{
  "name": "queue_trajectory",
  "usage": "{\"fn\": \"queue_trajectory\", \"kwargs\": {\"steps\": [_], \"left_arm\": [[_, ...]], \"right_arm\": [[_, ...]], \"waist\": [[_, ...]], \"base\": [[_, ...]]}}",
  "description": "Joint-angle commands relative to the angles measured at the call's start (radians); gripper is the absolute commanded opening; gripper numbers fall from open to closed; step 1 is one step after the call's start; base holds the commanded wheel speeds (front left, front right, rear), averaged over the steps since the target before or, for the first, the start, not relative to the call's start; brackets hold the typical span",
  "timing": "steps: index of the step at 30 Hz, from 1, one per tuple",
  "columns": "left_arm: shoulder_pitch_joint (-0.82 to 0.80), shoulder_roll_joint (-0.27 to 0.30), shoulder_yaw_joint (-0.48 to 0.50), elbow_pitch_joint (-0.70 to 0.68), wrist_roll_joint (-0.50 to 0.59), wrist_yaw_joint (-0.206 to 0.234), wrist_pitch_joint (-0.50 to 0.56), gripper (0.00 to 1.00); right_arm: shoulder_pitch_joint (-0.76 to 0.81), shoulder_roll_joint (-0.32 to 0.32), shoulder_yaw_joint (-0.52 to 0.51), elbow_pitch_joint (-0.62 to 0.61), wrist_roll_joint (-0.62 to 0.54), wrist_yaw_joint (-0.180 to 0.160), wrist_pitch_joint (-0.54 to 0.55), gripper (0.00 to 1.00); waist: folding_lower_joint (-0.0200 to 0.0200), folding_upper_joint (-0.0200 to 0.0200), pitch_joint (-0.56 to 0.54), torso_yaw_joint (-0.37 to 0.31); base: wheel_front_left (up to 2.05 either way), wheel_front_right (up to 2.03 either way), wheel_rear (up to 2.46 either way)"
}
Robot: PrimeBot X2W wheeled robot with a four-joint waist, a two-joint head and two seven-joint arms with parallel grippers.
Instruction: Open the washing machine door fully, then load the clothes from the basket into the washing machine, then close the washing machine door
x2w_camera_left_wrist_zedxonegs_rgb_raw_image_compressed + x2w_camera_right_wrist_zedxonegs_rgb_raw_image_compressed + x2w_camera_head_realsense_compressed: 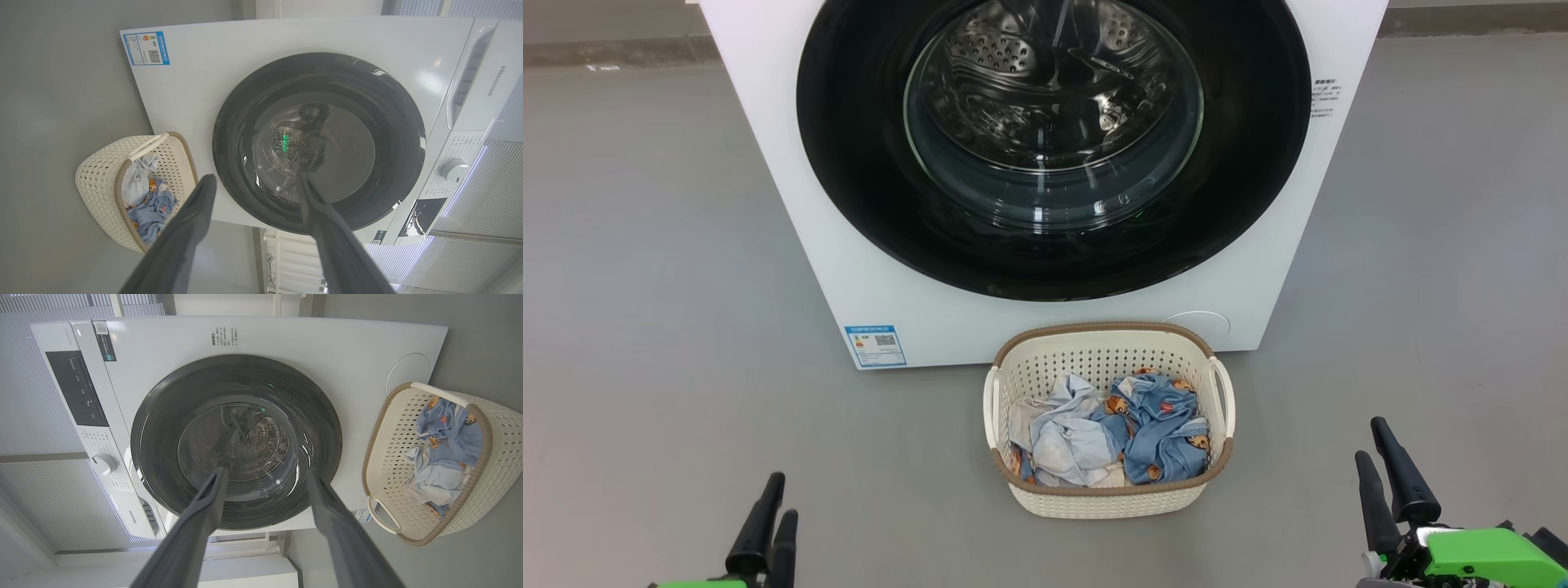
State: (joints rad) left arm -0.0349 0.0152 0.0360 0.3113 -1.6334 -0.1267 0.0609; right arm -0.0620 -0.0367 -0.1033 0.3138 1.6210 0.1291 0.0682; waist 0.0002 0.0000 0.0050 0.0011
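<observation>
First, washing machine [915,269]: white, boxy front-loader filling the upper centre of the head view, standing on the floor [645,327].
Washing machine door [849,188]: glossy black ring, almost as wide as the machine, lying flush against the front and shut; the steel perforated drum shows through its clear bulging window [1054,114].
Label [875,345]: small, blue, at the machine's lower left corner in the head view.
Round flap [1197,323]: white, at the machine's lower right corner, just above the basket rim.
Basket [1107,498]: cream perforated plastic with a brown rim and white side handles; lower centre of the head view, upright on the floor just in front of the machine, below the door.
Clothes [1160,433]: crumpled light blue and pale grey-white pieces with small orange-brown bears, all lying inside the basket.
Left gripper [782,496]: bottom left of the head view, well apart from the basket; in its wrist view the two dark fingers [192,232] stand spread with nothing between them.
Right gripper [1370,438]: bottom right of the head view, to the basket's right and clear of it; fingers [327,514] spread wide, holding nothing.
Floor: plain grey.
</observation>
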Motion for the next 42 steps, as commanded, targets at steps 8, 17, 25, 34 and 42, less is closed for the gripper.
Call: {"fn": "queue_trajectory", "kwargs": {"steps": [8, 17, 25, 34, 42], "left_arm": [[-0.06, 0.02, -0.008, -0.045, 0.02, -0.002, -0.024, 1.0], [-0.075, 0.036, -0.036, -0.06, 0.063, -0.002, -0.058, 1.0], [-0.09, 0.059, -0.072, -0.065, 0.127, -0.002, -0.092, 1.0], [-0.106, 0.06, -0.077, -0.069, 0.235, -0.002, -0.122, 1.0], [-0.117, 0.063, -0.083, -0.068, 0.342, -0.003, -0.146, 1.0]], "right_arm": [[-0.056, -0.013, 0.025, -0.04, -0.018, 0.0, -0.026, 1.0], [-0.071, -0.031, 0.062, -0.058, -0.054, 0.0, -0.062, 1.0], [-0.087, -0.056, 0.111, -0.07, -0.1, 0.001, -0.099, 1.0], [-0.104, -0.075, 0.145, -0.073, -0.172, 0.001, -0.131, 1.0], [-0.113, -0.083, 0.162, -0.095, -0.287, 0.001, -0.154, 1.0]], "waist": [[-0.0002, 0.0, 0.001, 0.001], [-0.0002, 0.0, 0.001, 0.001], [-0.0002, 0.0, 0.0, 0.001], [-0.0002, 0.0, 0.0, 0.0], [-0.0002, 0.0, 0.001, 0.001]], "base": [[0.0, 0.0, 0.0], [0.0, 0.0, 0.0], [0.0, 0.0, 0.0], [0.0, 0.0, 0.0], [0.0, 0.0, 0.0]]}}
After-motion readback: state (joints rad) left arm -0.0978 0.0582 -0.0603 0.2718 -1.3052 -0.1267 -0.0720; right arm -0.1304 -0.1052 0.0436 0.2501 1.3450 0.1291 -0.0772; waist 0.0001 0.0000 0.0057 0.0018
